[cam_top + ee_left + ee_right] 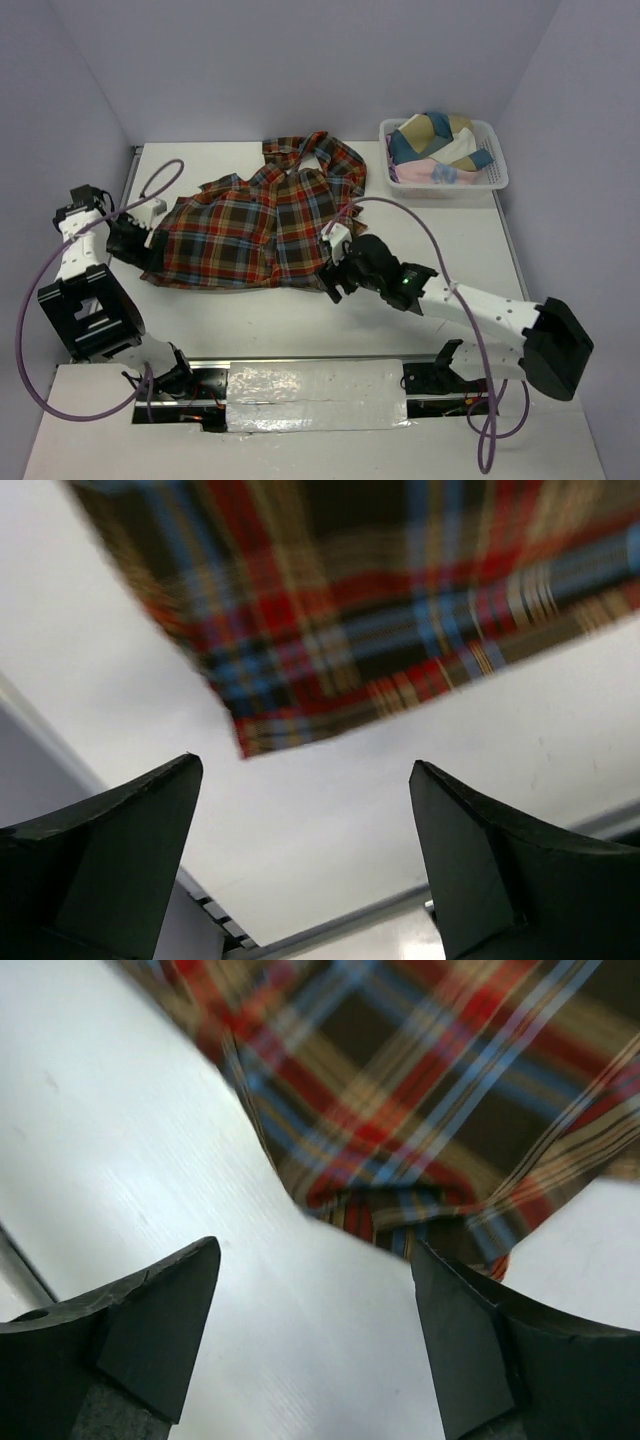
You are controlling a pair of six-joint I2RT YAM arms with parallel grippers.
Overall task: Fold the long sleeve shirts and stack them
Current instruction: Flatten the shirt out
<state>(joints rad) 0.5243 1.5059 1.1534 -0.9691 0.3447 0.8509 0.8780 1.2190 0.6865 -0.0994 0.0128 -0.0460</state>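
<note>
A red-orange, brown and blue plaid long sleeve shirt lies spread on the white table, collar toward the back. My left gripper is open and empty at the shirt's near left corner; the left wrist view shows that corner just beyond the fingers. My right gripper is open and empty at the shirt's near right hem; the right wrist view shows the folded hem just ahead of the fingers, over bare table.
A white slotted basket at the back right holds more folded cloth in blue, tan and pink. Purple cables arc over the table. The table's near edge borders a silver strip between the arm bases.
</note>
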